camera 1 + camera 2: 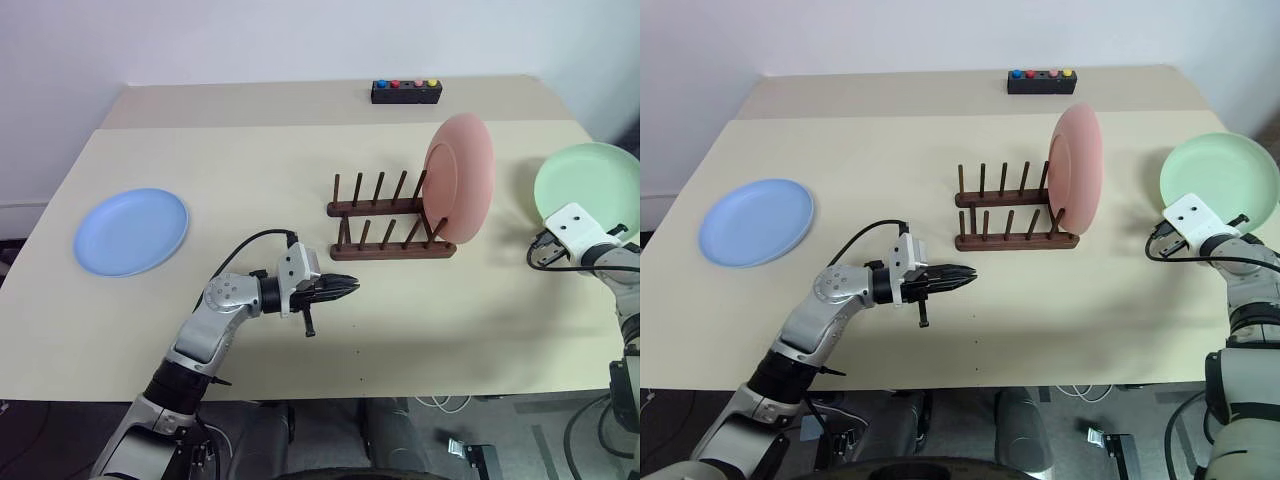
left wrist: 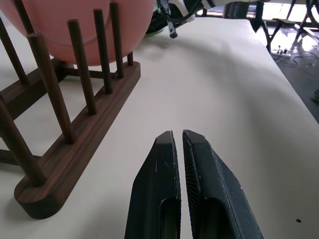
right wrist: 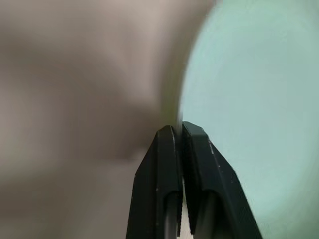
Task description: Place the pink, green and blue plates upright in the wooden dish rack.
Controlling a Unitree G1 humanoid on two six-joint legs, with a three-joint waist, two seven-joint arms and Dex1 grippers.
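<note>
Your right gripper (image 3: 179, 130) is pinched on the green plate (image 1: 590, 185) rim at 3 o'clock; pink plate (image 1: 460, 175) stands in the rack (image 1: 390, 232); blue plate (image 1: 130, 230) lies at 9 o'clock; left gripper (image 2: 178, 144) closed, empty, parked clear

Pink plate racked, two plates still flat

Pink plate (image 1: 1076, 167) stands upright in the wooden dish rack (image 1: 1012, 215) at centre; green plate (image 1: 1225, 178) far right, blue plate (image 1: 755, 222) left.

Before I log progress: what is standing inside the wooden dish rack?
The pink plate stands upright between the pegs at one end of the wooden dish rack; the other slots look empty. The plate's bottom edge is mostly in view behind the pegs.
</note>
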